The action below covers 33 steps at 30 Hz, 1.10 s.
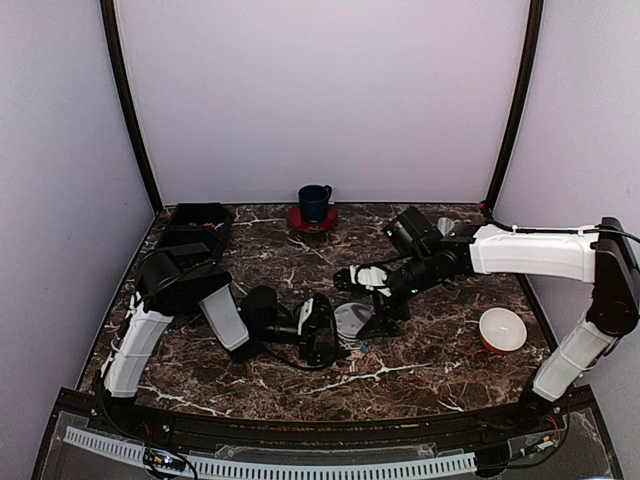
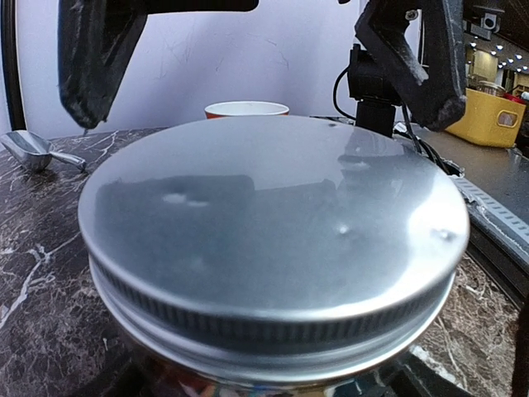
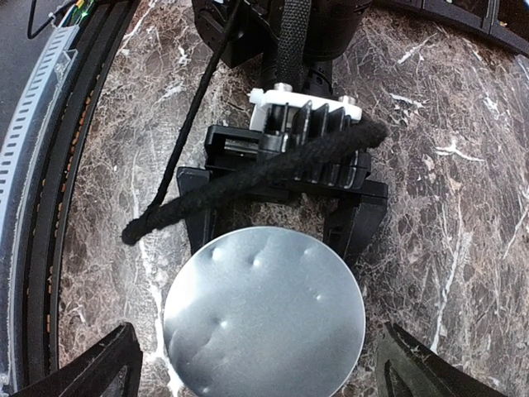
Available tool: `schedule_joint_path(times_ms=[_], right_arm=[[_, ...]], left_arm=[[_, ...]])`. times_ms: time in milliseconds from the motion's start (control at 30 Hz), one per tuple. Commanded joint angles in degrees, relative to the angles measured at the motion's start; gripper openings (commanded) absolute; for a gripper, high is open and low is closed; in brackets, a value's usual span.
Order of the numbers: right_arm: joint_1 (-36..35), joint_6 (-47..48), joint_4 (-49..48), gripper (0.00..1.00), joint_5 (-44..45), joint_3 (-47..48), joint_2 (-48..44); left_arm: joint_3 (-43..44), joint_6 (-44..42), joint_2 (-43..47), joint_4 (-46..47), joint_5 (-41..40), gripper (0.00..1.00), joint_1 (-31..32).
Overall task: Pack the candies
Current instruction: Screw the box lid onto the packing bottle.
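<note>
While the right gripper hovers wide apart above the lid of the jar, the candies partly seen inside, the left gripper straddles it; whether it clamps I cannot tell. A loose hold could let the jar spin or topple on the counter.

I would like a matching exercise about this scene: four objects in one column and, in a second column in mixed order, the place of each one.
Objects:
1. blue mug
2. black bin
3. silver lid
4. white bowl

Places:
A. right side
B. middle
C. back centre, on a red coaster
D. back-left corner

Pairs: 1-C, 2-D, 3-B, 4-A
</note>
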<state>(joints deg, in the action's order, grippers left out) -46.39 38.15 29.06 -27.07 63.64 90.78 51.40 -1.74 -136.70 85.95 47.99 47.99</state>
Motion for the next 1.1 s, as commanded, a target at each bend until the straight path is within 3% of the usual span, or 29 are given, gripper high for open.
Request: schedule_joint_path(times_ms=[0,633,967,1067], right_arm=[[0.2,1.6,1.0,0.98,-2.2,2.0,2.6],[0.2,0.5,0.4,1.00,-3.7,4.3,5.5],[0.2,-2.2,-0.6,0.84,-4.0,3.5,5.6],[0.2,-3.7,-1.7,0.83,-3.2,2.8,4.8]], left_arm=[[-0.5,2.0,-2.4,-6.8,3.3,0.82,0.2],[0.1,2.3,-2.9,-7.2,3.5,0.81,0.2],[-0.3,2.9,-2.9,-6.2,2.0,0.81,0.2],[-0.9,4.2,-2.9,-4.4,1.2,0.81,-0.1]])
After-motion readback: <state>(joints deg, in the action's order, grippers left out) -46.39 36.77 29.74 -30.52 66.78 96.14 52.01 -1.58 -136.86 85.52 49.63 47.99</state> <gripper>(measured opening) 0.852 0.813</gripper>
